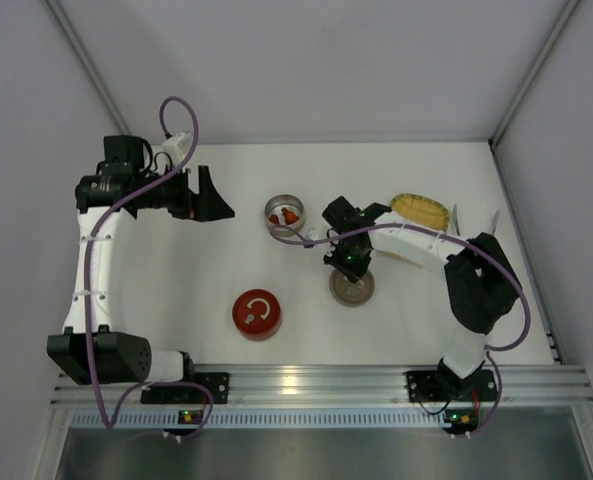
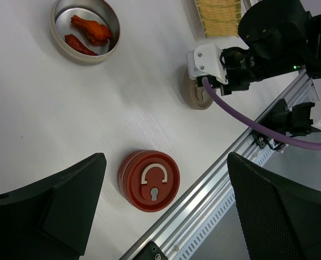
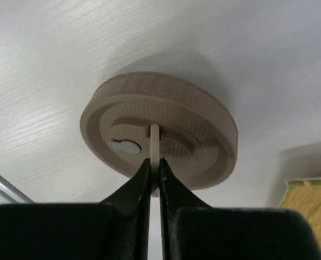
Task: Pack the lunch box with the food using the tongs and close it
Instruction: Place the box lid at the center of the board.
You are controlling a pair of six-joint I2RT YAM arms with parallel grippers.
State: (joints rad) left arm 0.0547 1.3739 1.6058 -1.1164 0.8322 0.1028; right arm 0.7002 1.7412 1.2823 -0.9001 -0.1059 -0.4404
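While left tool [image 1: 216, 195] sits wide open w/ nothing, right tool [image 3: 154, 162] pinches beige lid [image 3: 192, 108] handle.

Left claw [image 1: 219, 194] gapes wide, seemingly held aloft; right claw [image 3: 155, 165] pinched shut, pointing downward

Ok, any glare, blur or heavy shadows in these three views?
Top external: even light, a brighter glare patch on the aluminium rail. Left wrist: sharp, red lid crisp. Right wrist: beige lid throws a soft shadow on the table; near fingers dark and featureless.
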